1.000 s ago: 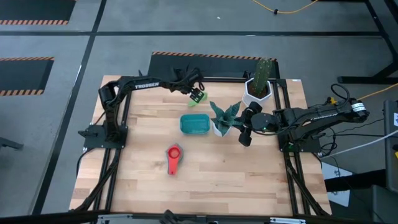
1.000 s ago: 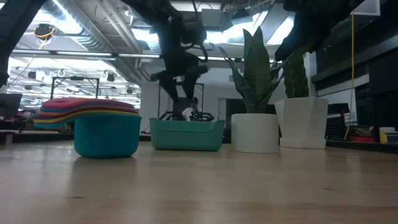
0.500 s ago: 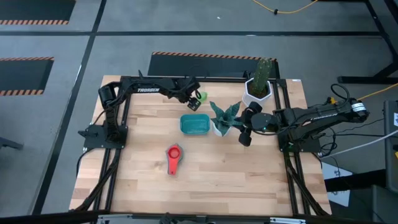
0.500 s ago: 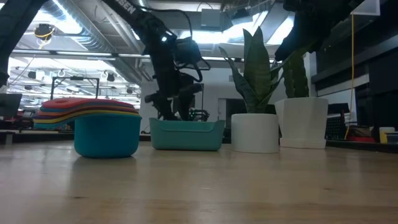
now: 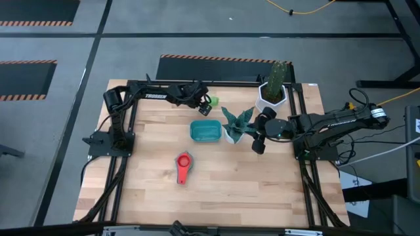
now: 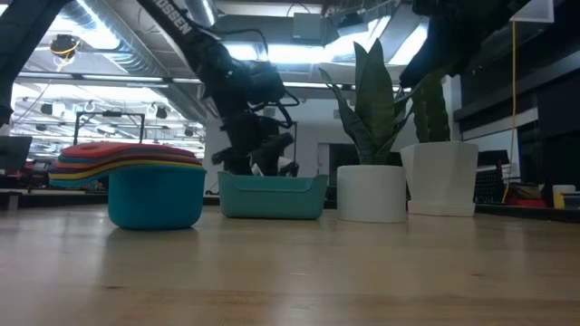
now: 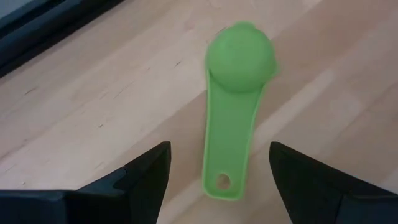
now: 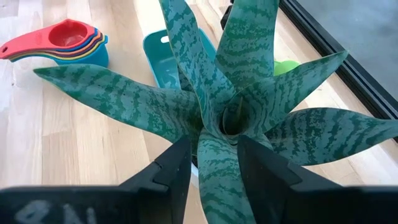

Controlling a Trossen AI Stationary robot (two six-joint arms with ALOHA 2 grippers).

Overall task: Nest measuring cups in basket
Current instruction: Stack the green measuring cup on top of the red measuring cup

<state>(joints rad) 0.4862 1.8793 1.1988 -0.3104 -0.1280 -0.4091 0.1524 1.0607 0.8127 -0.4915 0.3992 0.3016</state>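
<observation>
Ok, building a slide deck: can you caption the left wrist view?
Left gripper open above the green measuring cup, which lies bowl-down on the wooden table.

Grey floor (image 5: 59,98), hazard-striped tape (image 5: 216,59), bright ceiling lights (image 6: 272,50)

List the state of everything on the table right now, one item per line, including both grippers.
Green measuring cup: lying alone on the table, bowl down, not gripped.
Stack of measuring cups: nested, outside the basket.
Basket: upright, holding no cups.
Left gripper: fingers open over the green cup.
Right gripper: open beside the striped plant.
</observation>
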